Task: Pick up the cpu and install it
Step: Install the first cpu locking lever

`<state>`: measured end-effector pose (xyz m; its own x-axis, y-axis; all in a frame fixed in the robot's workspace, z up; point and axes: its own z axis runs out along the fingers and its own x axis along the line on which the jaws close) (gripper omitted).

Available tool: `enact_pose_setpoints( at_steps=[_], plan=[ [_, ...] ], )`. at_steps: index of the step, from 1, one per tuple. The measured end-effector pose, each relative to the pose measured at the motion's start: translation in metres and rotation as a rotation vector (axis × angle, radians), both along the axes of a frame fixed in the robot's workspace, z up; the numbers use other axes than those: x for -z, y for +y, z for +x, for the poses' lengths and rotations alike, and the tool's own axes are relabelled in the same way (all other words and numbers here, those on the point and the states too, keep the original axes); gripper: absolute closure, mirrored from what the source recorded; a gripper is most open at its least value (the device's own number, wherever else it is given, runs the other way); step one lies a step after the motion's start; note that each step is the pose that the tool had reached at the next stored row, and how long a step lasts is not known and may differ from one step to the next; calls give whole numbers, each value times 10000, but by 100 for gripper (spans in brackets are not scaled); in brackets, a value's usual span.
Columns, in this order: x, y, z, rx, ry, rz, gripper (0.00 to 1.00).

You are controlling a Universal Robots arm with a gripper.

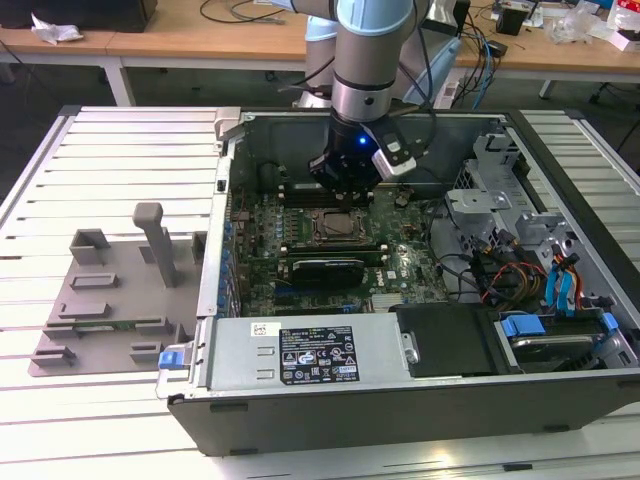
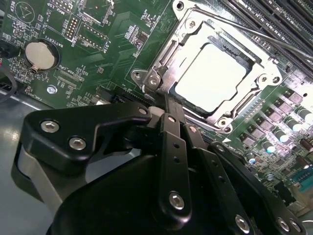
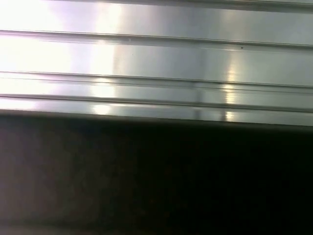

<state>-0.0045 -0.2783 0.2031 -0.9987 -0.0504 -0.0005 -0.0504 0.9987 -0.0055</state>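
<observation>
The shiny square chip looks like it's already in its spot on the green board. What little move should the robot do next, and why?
Probably lift straight up a little. In the second wrist view the cpu lies flat inside the socket frame, and the gripper sits at the frame's edge with nothing in it. Rising straight should keep it from bumping the frame.

Object: the cpu [image 2: 211,79], a small flat square chip with a pale silvery metal top.
Surface: smooth and bright, washed nearly white by glare in the second wrist view.
Pose: lying flat, top face up, edges parallel to the frame around it.
Location: seated inside the metal socket frame [image 2: 168,54] on the green motherboard [image 2: 117,63].
Exterior view: too small to tell apart from its socket.
</observation>
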Motion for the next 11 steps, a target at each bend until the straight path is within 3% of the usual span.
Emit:
enact_pose_setpoints(
  at_steps=[6,11],
  plan=[
    [5,-1,63,0,4,0,89],
    [3,0,61,-1,-5,56,89]
  ],
)
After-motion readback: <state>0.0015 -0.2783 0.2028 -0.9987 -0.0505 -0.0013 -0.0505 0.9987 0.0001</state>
